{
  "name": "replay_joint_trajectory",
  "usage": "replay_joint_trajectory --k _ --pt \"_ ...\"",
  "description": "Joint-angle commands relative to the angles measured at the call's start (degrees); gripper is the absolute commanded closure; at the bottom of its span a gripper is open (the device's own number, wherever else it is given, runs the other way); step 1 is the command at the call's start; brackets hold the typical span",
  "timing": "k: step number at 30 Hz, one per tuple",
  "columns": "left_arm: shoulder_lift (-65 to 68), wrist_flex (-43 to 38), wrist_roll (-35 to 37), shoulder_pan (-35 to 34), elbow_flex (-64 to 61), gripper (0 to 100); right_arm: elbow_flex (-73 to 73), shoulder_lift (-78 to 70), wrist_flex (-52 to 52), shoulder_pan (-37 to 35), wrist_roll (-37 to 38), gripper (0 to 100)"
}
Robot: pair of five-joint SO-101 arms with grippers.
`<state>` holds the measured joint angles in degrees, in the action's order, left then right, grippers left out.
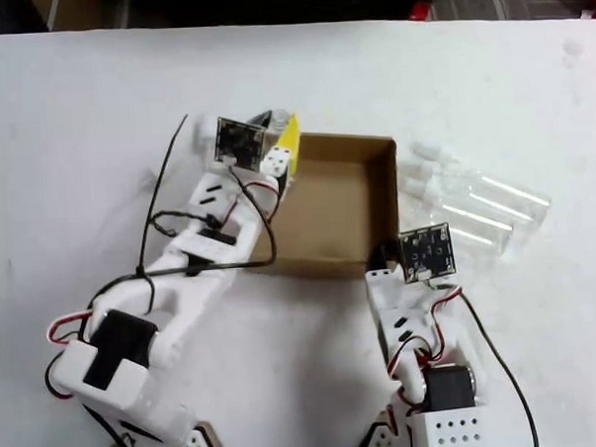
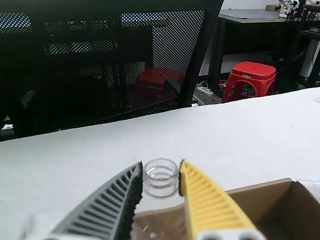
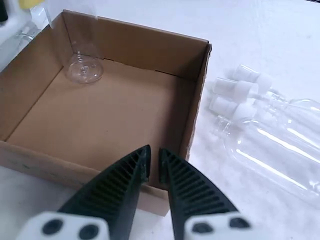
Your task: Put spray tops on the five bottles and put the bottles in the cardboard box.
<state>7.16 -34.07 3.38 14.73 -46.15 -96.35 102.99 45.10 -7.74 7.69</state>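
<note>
My left gripper (image 2: 161,175), one finger grey and one yellow, is shut on the threaded neck of a clear bottle (image 2: 160,184) with no spray top on it. In the high view this gripper (image 1: 279,127) is at the far left corner of the cardboard box (image 1: 394,185). The bottle's base (image 3: 86,70) rests inside that corner of the box (image 3: 140,45). My right gripper (image 3: 153,152) hangs shut over the box's near right wall with nothing in it. Several clear bottles (image 1: 485,207) lie to the right of the box, with white spray tops (image 3: 239,90) at their neck ends.
The white table (image 1: 75,105) is bare behind the box. A black mesh panel (image 2: 100,60) and a red stool (image 2: 250,80) stand beyond the table's far edge. Both arm bases (image 1: 116,360) sit at the near edge.
</note>
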Motion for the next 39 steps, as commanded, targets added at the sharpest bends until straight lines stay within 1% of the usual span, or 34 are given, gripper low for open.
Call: replay_joint_trajectory --k 1,4,6,11,16,18,20,23,27,29,31,34,36,39 --pt "-0.40 0.09 0.53 -0.57 2.64 86 -0.53 0.04 0.04 0.31 0.00 98.0" --pt "-0.40 0.44 0.53 -0.84 2.55 77 -0.53 0.04 0.04 0.31 0.00 98.0" --pt "-0.40 0.53 0.53 -0.84 2.55 73 -0.53 0.04 0.04 0.31 0.00 98.0" --pt "-2.15 0.53 0.53 -0.75 1.49 77 -0.53 0.04 0.04 0.31 0.00 98.0" --pt "-12.35 0.70 0.53 0.22 -4.66 77 -0.53 0.04 -0.04 0.31 0.00 98.0" --pt "-16.57 3.16 0.53 0.04 -5.63 78 -0.53 0.04 -0.04 0.22 0.00 98.0" --pt "-20.97 8.97 0.88 -0.92 -5.71 78 -0.53 0.04 -0.04 0.22 0.00 98.0" --pt "-28.88 21.01 1.14 -2.86 -5.71 78 -0.53 0.04 -0.04 0.22 0.00 98.0" --pt "-41.80 41.85 5.27 -7.96 -5.19 78 -0.53 0.04 -0.04 0.22 0.00 98.0" --pt "-47.96 53.71 5.45 -11.03 -3.34 78 -0.53 0.04 0.04 0.13 0.00 98.0" --pt "-52.97 65.14 4.04 -14.02 -0.53 78 -0.53 0.04 0.04 0.13 0.00 98.0" --pt "-56.40 79.12 -1.58 -16.92 4.66 78 -0.53 0.04 0.04 0.13 0.00 98.0" --pt "-56.22 85.01 -4.75 -18.51 7.91 78 -0.53 0.04 0.04 0.13 0.00 98.0" --pt "-53.76 90.73 -7.91 -19.30 10.99 78 -0.53 0.04 0.04 0.22 0.00 98.0"
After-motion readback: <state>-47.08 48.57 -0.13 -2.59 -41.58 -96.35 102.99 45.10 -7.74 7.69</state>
